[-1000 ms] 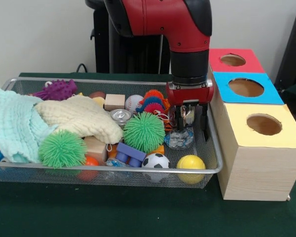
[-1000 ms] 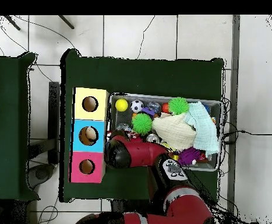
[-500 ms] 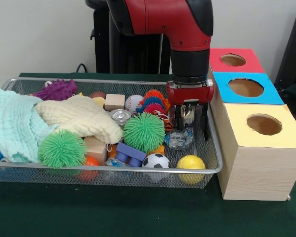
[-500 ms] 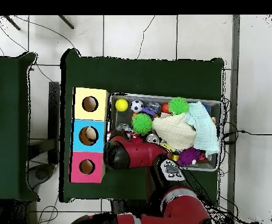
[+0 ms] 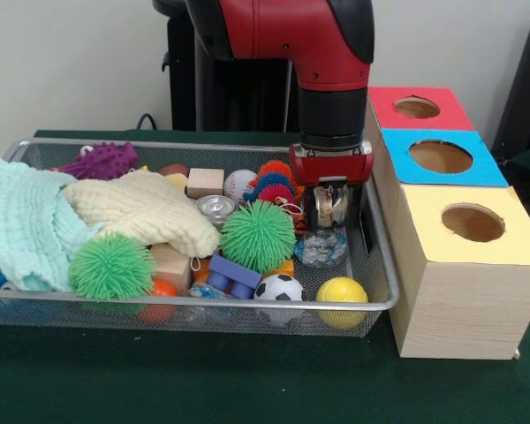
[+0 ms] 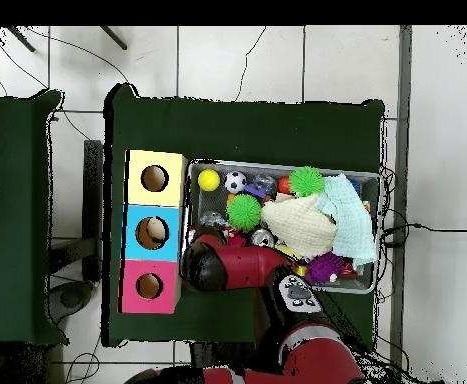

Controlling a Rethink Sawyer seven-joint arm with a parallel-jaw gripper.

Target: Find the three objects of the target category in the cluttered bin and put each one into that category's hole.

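1. Since the earlier frame the arm (image 5: 331,79) had shifted slightly toward the picture's left in the front view, carrying the gripper (image 5: 332,231) with it; the objects in the bin (image 5: 382,300) lay unchanged.
2. The gripper hung inside the bin at its end nearest the box (image 5: 464,274), directly above a clear crumpled item (image 5: 321,249).
3. Its fingers stood apart either side of a small round metallic part; whether they held anything could not be told.
4. Beside the gripper, away from the box, lay a green spiky ball (image 5: 258,235), with a stack of coloured spiky rings (image 5: 275,184) behind it.
5. In front of the gripper lay a yellow ball (image 5: 341,294) and a football (image 5: 278,288).
6. In the overhead view the arm (image 6: 239,268) covered the gripper; the bin (image 6: 377,180) lay just beside the box (image 6: 155,232).
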